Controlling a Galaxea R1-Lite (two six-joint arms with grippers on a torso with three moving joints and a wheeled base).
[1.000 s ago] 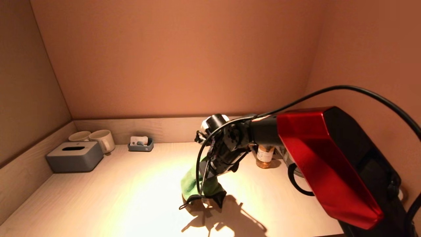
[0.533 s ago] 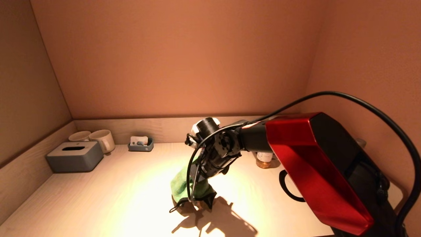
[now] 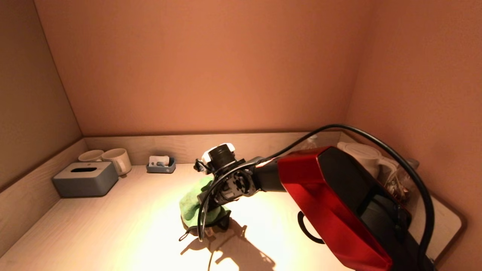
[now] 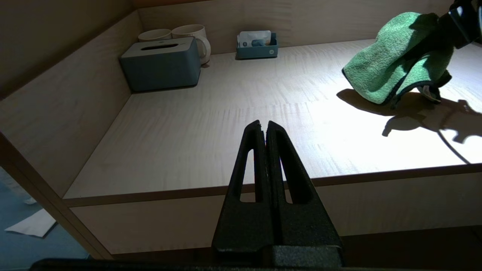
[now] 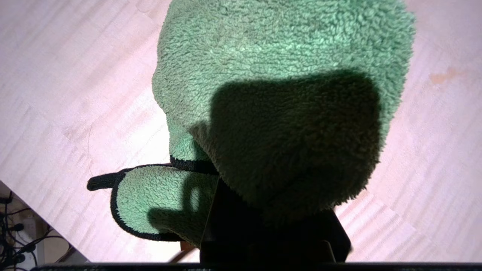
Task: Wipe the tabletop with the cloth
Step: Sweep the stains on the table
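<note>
The green cloth (image 3: pixel 194 205) with a dark hem hangs just above the light wooden tabletop (image 3: pixel 113 229), a little left of the middle. My right gripper (image 3: pixel 211 221) points down and is shut on the cloth, which drapes over its fingers. In the right wrist view the cloth (image 5: pixel 278 94) covers the fingers and hangs above the wood. The cloth also shows in the left wrist view (image 4: pixel 395 56). My left gripper (image 4: pixel 263 126) is shut and empty, parked in front of the table's front edge on the left.
A grey tissue box (image 3: pixel 86 178), two mugs (image 3: pixel 117 160) and a small blue tray (image 3: pixel 162 165) stand at the back left. A white kettle (image 3: pixel 359 154) and glassware (image 3: pixel 399 184) stand at the back right. Walls close three sides.
My right arm has moved left above the tabletop, carrying the cloth with it. The kettle at the back right has come into view. The amber bottle is now hidden.
</note>
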